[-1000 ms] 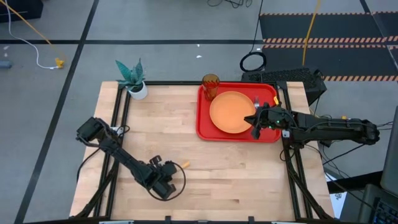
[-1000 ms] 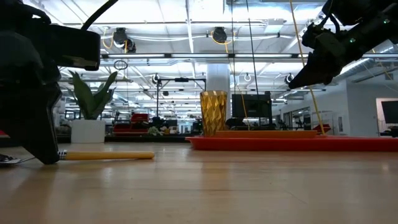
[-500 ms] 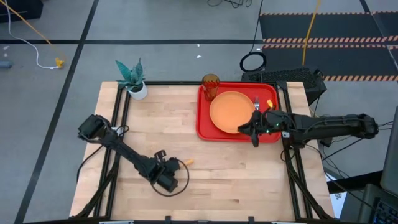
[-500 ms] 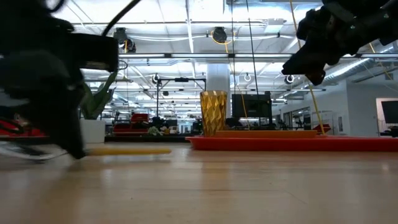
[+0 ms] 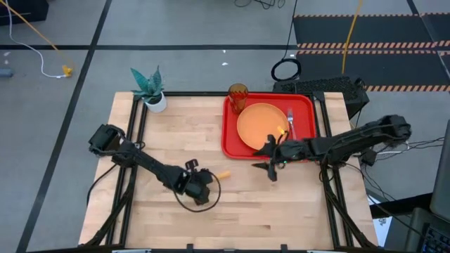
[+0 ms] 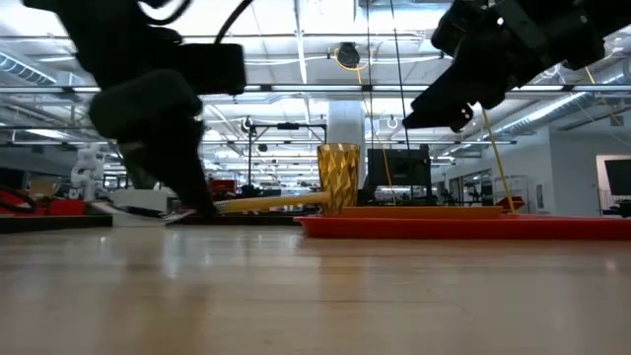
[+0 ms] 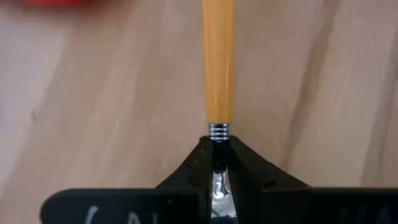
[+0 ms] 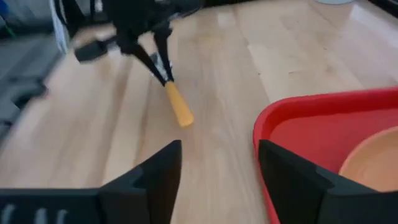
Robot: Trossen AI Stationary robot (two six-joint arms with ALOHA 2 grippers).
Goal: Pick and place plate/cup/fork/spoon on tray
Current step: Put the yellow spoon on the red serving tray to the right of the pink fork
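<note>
Left pincer point(image 5: 205, 184): fingers clamped on the metal end of the spoon point(image 5: 222, 173), over the bare wood near the middle of the surface point(image 5: 281, 204).
Spoon: orange handle projects straight out past the fingertips toward the tray point(image 5: 230, 144); in the low view it hangs level, clear of the wood.
Right pincer point(image 5: 269, 166): fingers apart, holding nothing, above the tray's near edge at its left corner, facing the spoon.
Tray: at the far right part of the surface.
Plate point(image 5: 261, 126): flat in the tray's middle.
Cup point(image 5: 238, 96): upright in the tray's far left corner.
Fork point(image 5: 291, 121): on the tray, just right of the plate.
Potted plant point(image 5: 150, 89): far left corner of the surface.
</note>
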